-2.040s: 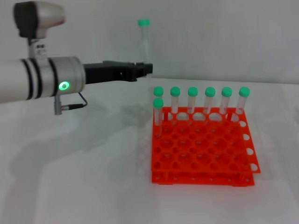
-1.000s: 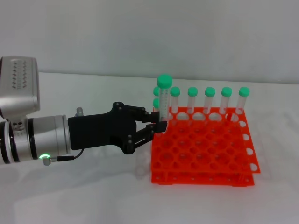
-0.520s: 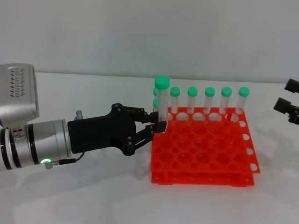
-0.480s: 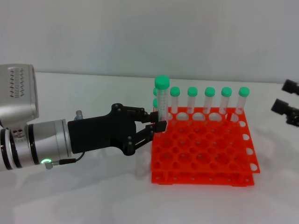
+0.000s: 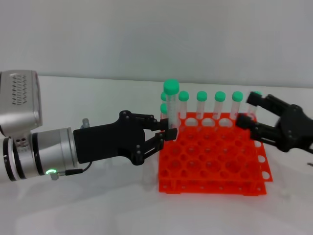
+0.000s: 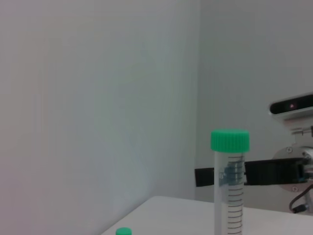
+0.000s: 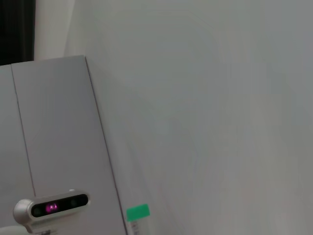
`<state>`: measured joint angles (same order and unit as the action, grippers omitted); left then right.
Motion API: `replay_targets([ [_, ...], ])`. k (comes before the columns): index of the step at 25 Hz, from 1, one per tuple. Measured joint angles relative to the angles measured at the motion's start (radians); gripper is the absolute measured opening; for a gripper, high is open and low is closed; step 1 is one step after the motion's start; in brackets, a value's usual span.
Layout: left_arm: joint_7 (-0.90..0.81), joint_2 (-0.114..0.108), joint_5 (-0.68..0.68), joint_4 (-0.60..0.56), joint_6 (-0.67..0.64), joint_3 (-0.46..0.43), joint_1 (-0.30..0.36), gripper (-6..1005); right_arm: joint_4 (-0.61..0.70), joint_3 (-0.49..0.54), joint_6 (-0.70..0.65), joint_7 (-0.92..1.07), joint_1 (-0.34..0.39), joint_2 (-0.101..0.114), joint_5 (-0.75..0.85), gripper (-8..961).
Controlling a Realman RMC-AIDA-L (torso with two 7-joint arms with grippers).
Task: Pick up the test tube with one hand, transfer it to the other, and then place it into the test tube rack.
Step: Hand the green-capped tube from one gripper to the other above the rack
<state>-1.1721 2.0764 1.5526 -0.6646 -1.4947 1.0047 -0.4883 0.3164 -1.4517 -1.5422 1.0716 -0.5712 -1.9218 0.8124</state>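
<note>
My left gripper (image 5: 168, 133), on the arm with the green ring light, is shut on the lower part of a test tube (image 5: 171, 110). It holds the tube upright at the left back corner of the orange-red test tube rack (image 5: 210, 159). The tube's green cap stands above the others. The same tube shows at the lower right of the left wrist view (image 6: 230, 191). My right gripper (image 5: 248, 111) is open and empty above the rack's right back part, pointing left toward the held tube, well apart from it.
Several green-capped tubes (image 5: 219, 105) stand in the rack's back row, one more at the left edge behind the held tube. The rack's front rows of holes are bare. A green cap (image 7: 138, 213) shows in the right wrist view.
My right gripper has come in from the right edge to above the rack's right back part. My left gripper keeps the tube upright and has brought it to the rack's left back corner.
</note>
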Motion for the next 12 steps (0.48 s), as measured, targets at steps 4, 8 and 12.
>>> replay_targets([
  [4,0.000,0.001,0.000,0.018,0.000,0.000,-0.009,196,0.027,-0.002,0.039,-0.018,-0.002,-0.031,0.009,865],
  [8,0.001,0.001,0.000,0.026,0.001,0.000,-0.010,196,0.044,-0.004,0.070,-0.029,-0.002,-0.054,0.013,859],
  [12,0.001,0.001,0.000,0.036,0.006,-0.001,-0.010,197,0.061,-0.011,0.071,-0.028,-0.003,-0.065,0.023,853],
])
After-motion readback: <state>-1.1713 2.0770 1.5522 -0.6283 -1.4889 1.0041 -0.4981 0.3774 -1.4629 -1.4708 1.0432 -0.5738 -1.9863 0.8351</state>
